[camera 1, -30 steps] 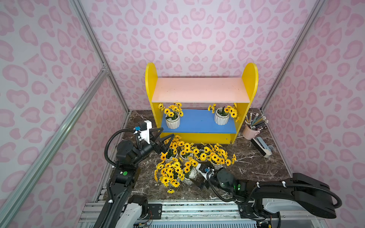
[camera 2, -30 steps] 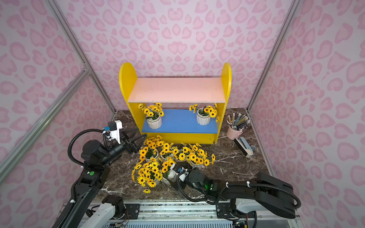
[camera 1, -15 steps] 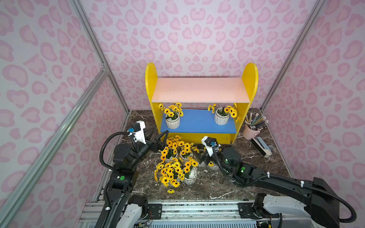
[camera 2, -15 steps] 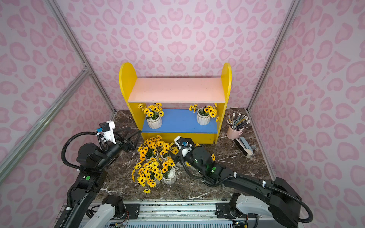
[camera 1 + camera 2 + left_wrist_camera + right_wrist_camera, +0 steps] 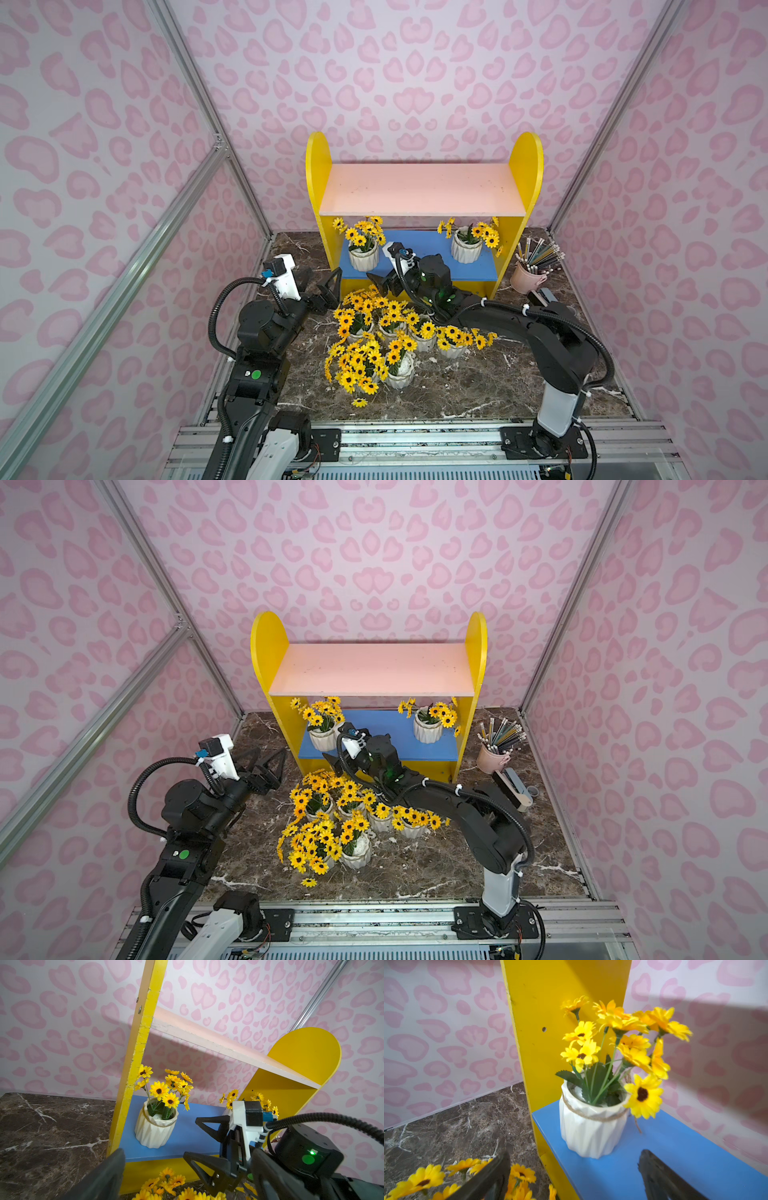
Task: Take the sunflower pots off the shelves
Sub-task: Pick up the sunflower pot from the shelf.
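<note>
Right gripper (image 5: 191, 1137) spread wide and empty, levelled at the near sunflower pot (image 5: 591, 1132), jaws just short of its ribbed sides, no contact yet. Pot upright at one end of the blue lower board (image 5: 473, 272) of the shelves (image 5: 528, 166), tight against the yellow side panel (image 5: 318, 178), blossoms reaching toward the pink upper board (image 5: 419, 189), itself bare. Second sunflower pot (image 5: 465, 249) at the opposite end of the same board, untouched. Remaining pots (image 5: 399, 374) already down, bunched on the table (image 5: 457, 399) just in front of the shelves. Left gripper (image 5: 322, 279) likewise open, holding nothing, parked just outside that same side panel. Pink cup of pencils (image 5: 524, 282) beside the opposite panel, no part of the job.

Step in hand, by the look of it: reach for one of the last two shelved pots. Next, probably: ease forward until both jaws straddle the white body below the twine band, close firmly, lift only slightly to stay under the upper board, then draw straight out, clear of the side panel and the flowers below.
</note>
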Robot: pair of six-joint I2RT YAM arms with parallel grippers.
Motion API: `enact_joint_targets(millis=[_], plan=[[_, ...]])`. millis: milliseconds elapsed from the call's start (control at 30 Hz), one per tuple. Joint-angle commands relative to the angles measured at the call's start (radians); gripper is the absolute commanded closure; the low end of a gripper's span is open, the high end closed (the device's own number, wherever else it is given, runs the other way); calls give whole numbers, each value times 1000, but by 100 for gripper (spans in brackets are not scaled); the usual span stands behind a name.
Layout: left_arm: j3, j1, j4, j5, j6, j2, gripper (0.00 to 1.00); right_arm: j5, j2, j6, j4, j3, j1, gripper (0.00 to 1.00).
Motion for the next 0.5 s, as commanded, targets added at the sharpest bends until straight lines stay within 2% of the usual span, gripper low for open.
enact_joint_targets(millis=[0,167,467], plan=[[0,4,6,-7,6,-4,4,-79,58,20,73,72,-13,2],[1,11,11,5,6,2,4,-97,157,34,73,174,-36,1],[-4,23,29,45,3,9,4,-120,259,41,150,262,-57,1]])
